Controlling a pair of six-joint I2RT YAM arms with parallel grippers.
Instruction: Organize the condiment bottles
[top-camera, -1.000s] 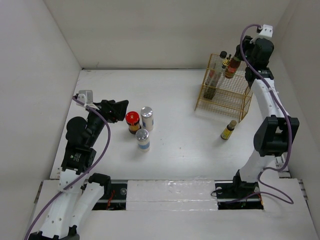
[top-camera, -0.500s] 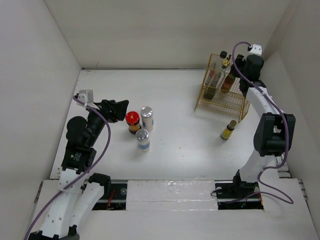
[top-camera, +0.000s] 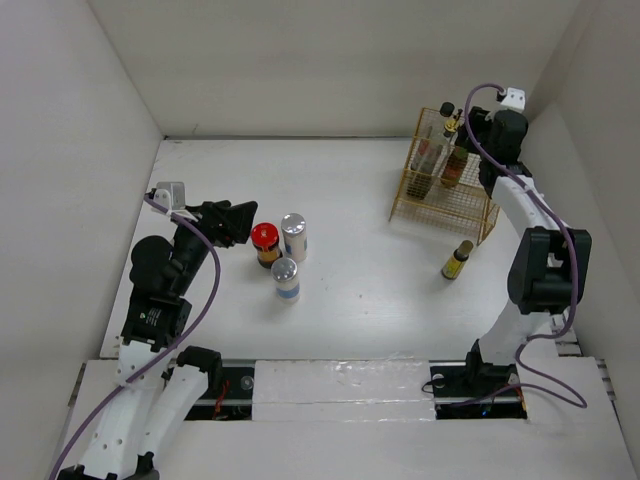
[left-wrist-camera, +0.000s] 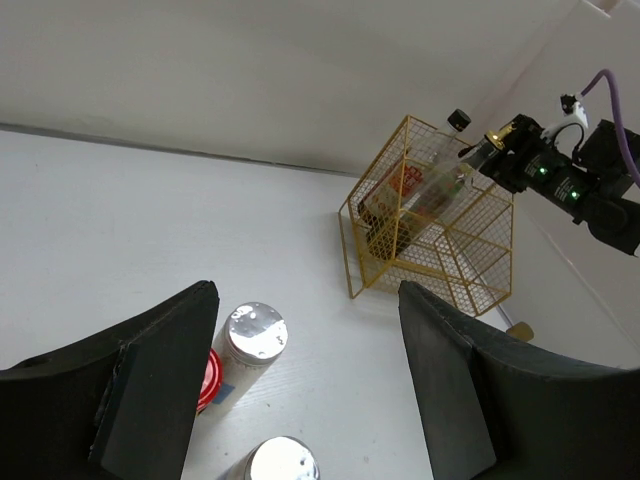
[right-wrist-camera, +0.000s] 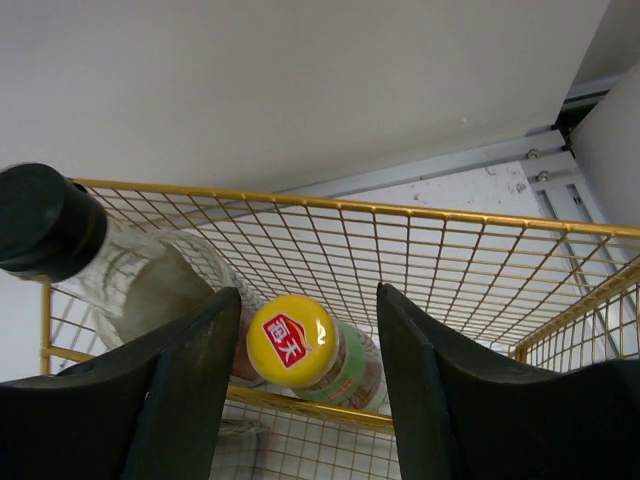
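My right gripper (top-camera: 463, 140) (right-wrist-camera: 308, 296) is open over the yellow wire basket (top-camera: 470, 195). The yellow-capped red bottle (right-wrist-camera: 292, 341) (top-camera: 455, 165) leans inside the basket between the jaws, close to the left finger. A tall clear bottle with a black cap (right-wrist-camera: 45, 220) (top-camera: 438, 135) leans in the basket beside it. My left gripper (top-camera: 247, 222) (left-wrist-camera: 305, 300) is open and empty, just left of the red-lidded dark jar (top-camera: 265, 241) (left-wrist-camera: 207, 378). Two silver-capped shakers (top-camera: 293, 235) (top-camera: 286, 278) stand next to the jar. A small dark bottle (top-camera: 458, 260) stands on the table in front of the basket.
White walls close in the table (top-camera: 350, 200) on the left, back and right. The basket (left-wrist-camera: 430, 240) stands at the back right near the right wall. The right arm's upright link (top-camera: 545, 270) rises beside the small dark bottle.
The right gripper has come down from above the basket with the yellow-capped bottle, which now rests inside the basket between open jaws. The left arm has not moved.
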